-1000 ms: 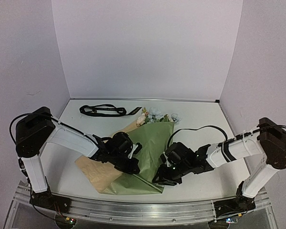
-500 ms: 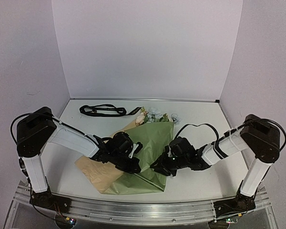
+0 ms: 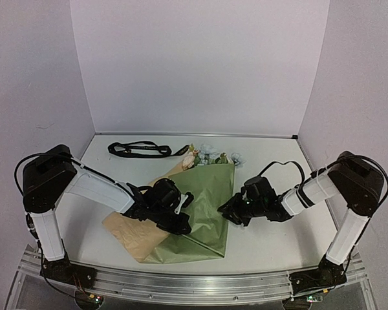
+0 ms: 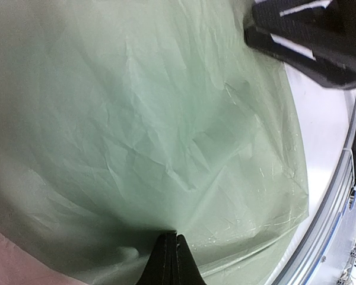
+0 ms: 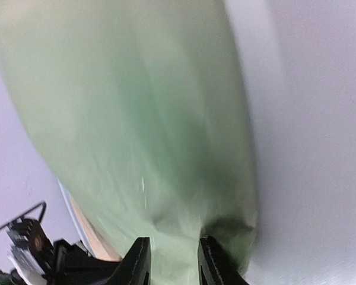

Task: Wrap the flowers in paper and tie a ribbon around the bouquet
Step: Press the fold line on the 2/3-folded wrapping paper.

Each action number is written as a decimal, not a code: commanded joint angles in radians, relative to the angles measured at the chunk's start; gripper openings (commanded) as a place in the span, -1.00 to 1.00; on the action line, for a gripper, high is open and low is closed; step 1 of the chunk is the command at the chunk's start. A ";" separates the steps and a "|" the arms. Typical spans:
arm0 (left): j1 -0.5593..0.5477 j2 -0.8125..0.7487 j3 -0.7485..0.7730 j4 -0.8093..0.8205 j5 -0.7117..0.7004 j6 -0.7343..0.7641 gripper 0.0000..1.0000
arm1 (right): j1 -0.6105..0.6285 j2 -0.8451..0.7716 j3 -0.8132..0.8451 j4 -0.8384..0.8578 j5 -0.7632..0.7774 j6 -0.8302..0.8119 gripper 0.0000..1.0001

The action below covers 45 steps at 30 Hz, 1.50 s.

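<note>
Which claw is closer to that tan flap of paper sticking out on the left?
Left. The left gripper rests on the green paper just beside the tan flap; the right gripper is across the sheet at its opposite edge.

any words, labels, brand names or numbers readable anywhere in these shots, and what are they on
No text in any view can be read.
black ribbon: any lettering is too small to make out from the top camera.
green paper: plain and creased, with no print showing in the top view or either wrist view.
</note>
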 commanded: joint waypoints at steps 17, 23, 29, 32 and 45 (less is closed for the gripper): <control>0.122 -0.001 0.005 -0.169 -0.028 0.143 -1.00 | -0.076 -0.077 0.150 -0.238 -0.102 -0.108 -0.46; 0.162 -0.024 0.049 -0.215 -0.008 0.223 -1.00 | 0.099 -0.233 0.259 -0.724 -0.064 -0.450 -0.44; 0.162 -0.049 0.056 -0.198 0.027 0.205 -1.00 | 0.191 -0.107 0.457 -0.900 -0.090 -0.590 -0.46; 0.162 -0.093 0.042 -0.185 0.040 0.188 -1.00 | 0.231 -0.026 0.541 -0.900 -0.124 -0.591 -0.52; 0.146 -0.402 -0.130 -0.214 0.082 0.070 -0.81 | 0.257 0.195 0.673 -0.786 -0.264 -0.505 -0.64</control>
